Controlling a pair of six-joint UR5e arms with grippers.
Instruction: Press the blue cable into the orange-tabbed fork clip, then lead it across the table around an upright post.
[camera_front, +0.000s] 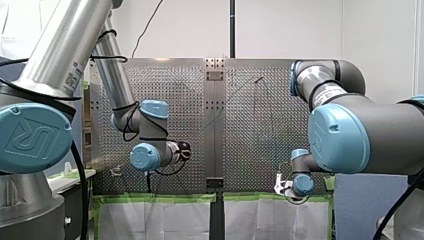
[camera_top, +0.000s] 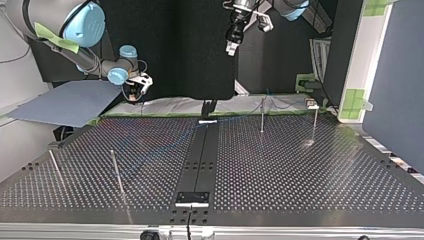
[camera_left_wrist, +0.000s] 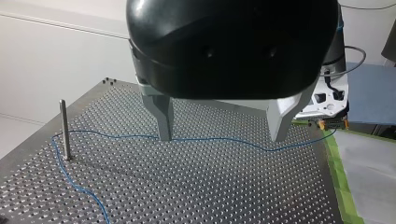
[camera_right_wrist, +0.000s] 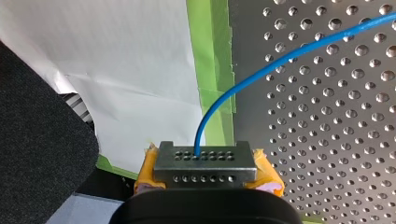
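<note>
Plainly, in the right wrist view the right gripper (camera_right_wrist: 204, 156) is clamped on a metal block with the blue cable (camera_right_wrist: 243, 77) coming out of it, jaws apart, with yellow pads (camera_right_wrist: 268, 175) showing at either side. The cable comes straight out of the block, then arcs away over the perforated table (camera_right_wrist: 327, 116). The gripper sits at the table's edge, over green tape (camera_right_wrist: 212, 70) and a white sheet (camera_right_wrist: 116, 70). A dark rounded shape (camera_right_wrist: 37, 140) fills the corner beside it; cannot tell what it is. Left wrist view: the left gripper (camera_left_wrist: 223, 139) has its jaws apart with nothing between them, and its black body blocks much of the scene. The cable lies on the table beyond the fingertips. It runs from the right gripper at the taped edge across to an upright post (camera_left_wrist: 65, 130), bends round it and comes toward the camera, cut off at the frame edge. Whether it touches the post, cannot tell. Top view: the left gripper hangs well above the table, and the right gripper sits low at the far edge on the view's left. The cable is only a faint blue line there, lost in places. Four thin posts stand on the table in that view. A small pale fitting (camera_top: 312, 104) sits at the far edge on the view's right, too small to say whether it is the clip. Front view: both grippers are largely hidden behind their own wrists, and the cable is barely traceable.
</note>
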